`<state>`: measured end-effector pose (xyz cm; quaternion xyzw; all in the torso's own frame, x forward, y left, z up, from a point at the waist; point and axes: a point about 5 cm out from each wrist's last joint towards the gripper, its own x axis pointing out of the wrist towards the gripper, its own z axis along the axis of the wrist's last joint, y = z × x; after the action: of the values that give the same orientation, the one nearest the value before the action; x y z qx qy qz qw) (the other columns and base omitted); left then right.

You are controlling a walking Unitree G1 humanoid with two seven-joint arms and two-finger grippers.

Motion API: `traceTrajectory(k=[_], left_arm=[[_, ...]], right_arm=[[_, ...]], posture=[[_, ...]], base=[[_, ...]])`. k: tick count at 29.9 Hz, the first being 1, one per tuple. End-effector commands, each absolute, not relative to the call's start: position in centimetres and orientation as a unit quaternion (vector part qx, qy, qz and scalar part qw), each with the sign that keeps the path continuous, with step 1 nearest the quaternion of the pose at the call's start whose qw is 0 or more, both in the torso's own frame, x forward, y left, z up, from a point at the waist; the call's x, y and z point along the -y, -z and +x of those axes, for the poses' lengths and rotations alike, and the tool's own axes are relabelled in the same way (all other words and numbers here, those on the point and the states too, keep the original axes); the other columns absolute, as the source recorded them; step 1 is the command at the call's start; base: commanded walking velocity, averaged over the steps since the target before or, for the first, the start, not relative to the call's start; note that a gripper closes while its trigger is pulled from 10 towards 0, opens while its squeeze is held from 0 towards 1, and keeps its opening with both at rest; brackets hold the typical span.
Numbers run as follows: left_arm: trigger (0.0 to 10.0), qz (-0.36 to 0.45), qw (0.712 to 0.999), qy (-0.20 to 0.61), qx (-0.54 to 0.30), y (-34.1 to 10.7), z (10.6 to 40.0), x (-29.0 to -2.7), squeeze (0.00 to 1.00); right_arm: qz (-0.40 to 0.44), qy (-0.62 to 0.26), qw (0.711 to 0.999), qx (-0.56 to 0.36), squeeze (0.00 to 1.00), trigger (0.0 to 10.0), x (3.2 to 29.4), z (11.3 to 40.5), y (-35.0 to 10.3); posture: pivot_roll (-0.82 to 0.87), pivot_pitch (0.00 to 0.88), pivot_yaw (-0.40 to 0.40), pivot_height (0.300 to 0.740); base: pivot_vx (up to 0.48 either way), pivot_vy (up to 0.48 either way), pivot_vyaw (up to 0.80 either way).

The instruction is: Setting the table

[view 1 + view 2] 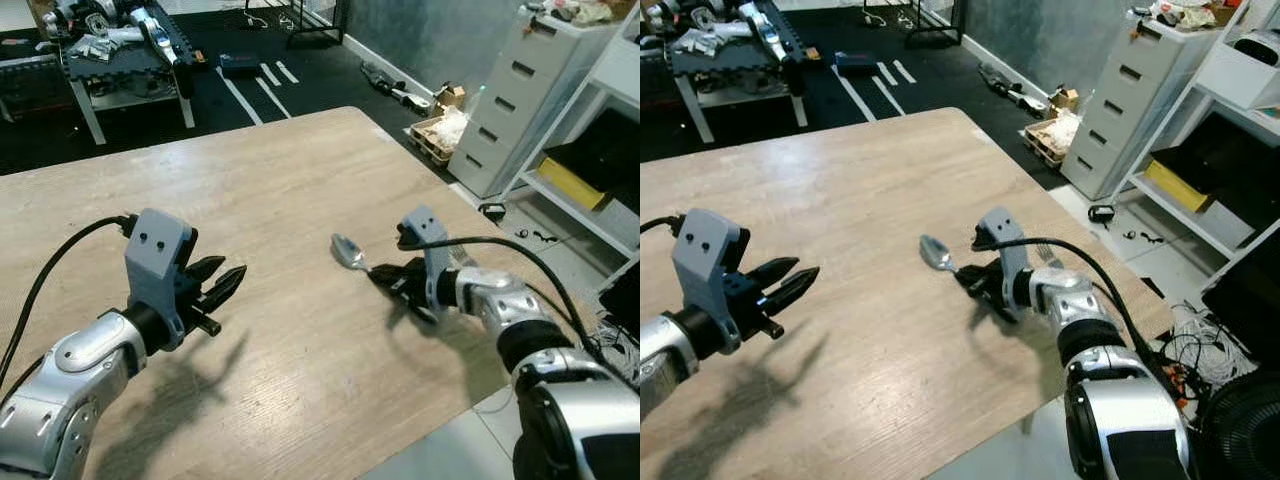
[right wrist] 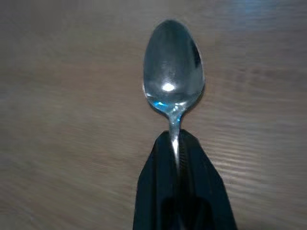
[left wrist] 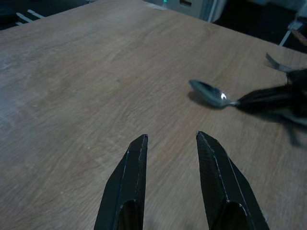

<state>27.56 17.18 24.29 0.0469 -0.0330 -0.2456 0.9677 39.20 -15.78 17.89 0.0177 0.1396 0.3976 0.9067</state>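
a pale wooden desk (image 1: 280,200) is filling the scene, seen from above by the robot's head camera. the right tool (image 1: 392,278) is reaching in low over the desk's near right part, its two black fingers closed together on the thin neck of a metal spoon (image 1: 349,252). the spoon's bowl is pointing away from the tool, towards the middle of the desk, and is sitting on or just above the wood; which one is hard to tell. the left tool (image 1: 218,285) is hovering over the near left of the desk, well apart from the spoon, its fingers parted a little and holding nothing.

the spoon is looking light, rigid and polished, so it is likely to be slippery and to swivel if pinched at one narrow point. the neck or upper handle, where the fingers are now gripping, seems the soundest place to hold it.
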Motion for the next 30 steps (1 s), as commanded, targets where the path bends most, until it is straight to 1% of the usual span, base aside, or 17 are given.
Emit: traceTrajectory(k=[1,2,3,4,5,9,12,17,18,19,20,21,22,24,26,27,30], left_arm=[[10.0,0.046,0.969,0.240,0.026,-23.8,27.6,-17.0,0.00],[10.0,0.046,0.969,0.240,0.026,-23.8,27.6,-17.0,0.00],[10.0,0.044,0.971,0.235,0.026,-23.7,27.7,-17.0,0.00],[10.0,0.044,0.971,0.235,0.026,-23.7,27.7,-17.0,0.00],[10.0,0.041,0.972,0.229,0.026,-23.6,27.9,-16.9,0.00],[10.0,0.038,0.974,0.223,0.025,-23.4,28.4,-16.6,0.00],[10.0,0.039,0.974,0.223,0.026,-23.4,28.7,-16.5,0.00],[10.0,0.039,0.974,0.222,0.028,-23.5,28.8,-16.4,0.00],[10.0,0.040,0.974,0.221,0.029,-23.5,28.8,-16.5,0.00],[10.0,0.040,0.974,0.221,0.029,-23.5,28.8,-16.5,0.00],[10.0,0.040,0.974,0.219,0.029,-23.5,28.8,-16.5,0.00],[10.0,0.040,0.975,0.218,0.030,-23.5,28.8,-16.6,0.00],[10.0,0.040,0.975,0.218,0.030,-23.5,28.8,-16.6,0.00],[10.0,0.041,0.975,0.215,0.031,-23.5,28.8,-16.6,0.00],[10.0,0.041,0.975,0.214,0.031,-23.5,28.9,-16.6,0.00],[10.0,0.041,0.976,0.214,0.031,-23.4,28.9,-16.6,0.00],[10.0,0.041,0.976,0.213,0.031,-23.4,28.9,-16.6,0.00]], right_arm=[[0.116,-0.385,0.893,-0.204,0.00,0.0,15.6,37.8,-14.0],[0.116,-0.385,0.893,-0.204,0.00,0.0,15.6,37.8,-14.0],[0.148,-0.381,0.895,-0.178,0.00,0.0,15.5,38.0,-14.6],[0.148,-0.381,0.895,-0.178,0.00,0.0,15.5,38.0,-14.6],[0.167,-0.381,0.896,-0.155,0.00,0.0,15.2,38.0,-14.9],[0.181,-0.380,0.899,-0.118,0.00,0.0,14.0,37.0,-14.8],[0.148,-0.359,0.916,-0.096,0.00,0.0,12.8,35.9,-14.1],[0.125,-0.351,0.924,-0.086,0.00,0.0,12.1,35.4,-13.7],[0.100,-0.350,0.928,-0.083,0.00,0.0,11.6,35.1,-13.4],[0.100,-0.350,0.928,-0.083,0.00,0.0,11.6,35.1,-13.4],[0.061,-0.351,0.931,-0.078,0.00,4.8,11.0,34.7,-13.0],[0.016,-0.346,0.935,-0.072,0.00,10.0,10.6,34.4,-12.7],[0.016,-0.346,0.935,-0.072,0.00,10.0,10.6,34.4,-12.7],[-0.040,-0.327,0.941,-0.070,0.00,10.0,10.4,33.9,-12.6],[-0.050,-0.318,0.944,-0.073,0.00,10.0,10.5,33.7,-12.7],[-0.054,-0.311,0.946,-0.076,1.00,10.0,10.6,33.7,-12.7],[-0.055,-0.301,0.949,-0.081,1.00,10.0,10.8,33.7,-12.8]], posture=[[0.19,0.212,0.043,0.740],[0.19,0.212,0.043,0.740],[0.19,0.211,0.044,0.740],[0.19,0.211,0.044,0.740],[0.19,0.209,0.050,0.740],[0.18,0.206,0.057,0.740],[0.17,0.198,0.063,0.740],[0.17,0.192,0.062,0.740],[0.17,0.191,0.062,0.740],[0.17,0.191,0.062,0.740],[0.17,0.190,0.060,0.740],[0.17,0.189,0.060,0.740],[0.17,0.189,0.060,0.740],[0.17,0.186,0.056,0.740],[0.17,0.186,0.056,0.740],[0.17,0.186,0.056,0.740],[0.17,0.183,0.053,0.740]], base=[[0.000,0.000,0.00],[0.000,0.000,0.00],[0.000,0.000,0.00],[0.000,0.000,0.00],[0.000,0.000,0.00],[0.000,0.000,0.00],[0.000,0.000,0.00],[0.000,0.000,0.00],[0.000,0.000,0.00],[0.000,0.000,0.00],[0.000,0.000,0.00],[0.000,0.000,0.00],[0.000,0.000,0.00],[0.000,0.000,0.00],[0.000,0.000,0.00],[0.000,0.000,0.00],[0.000,0.000,0.00]])
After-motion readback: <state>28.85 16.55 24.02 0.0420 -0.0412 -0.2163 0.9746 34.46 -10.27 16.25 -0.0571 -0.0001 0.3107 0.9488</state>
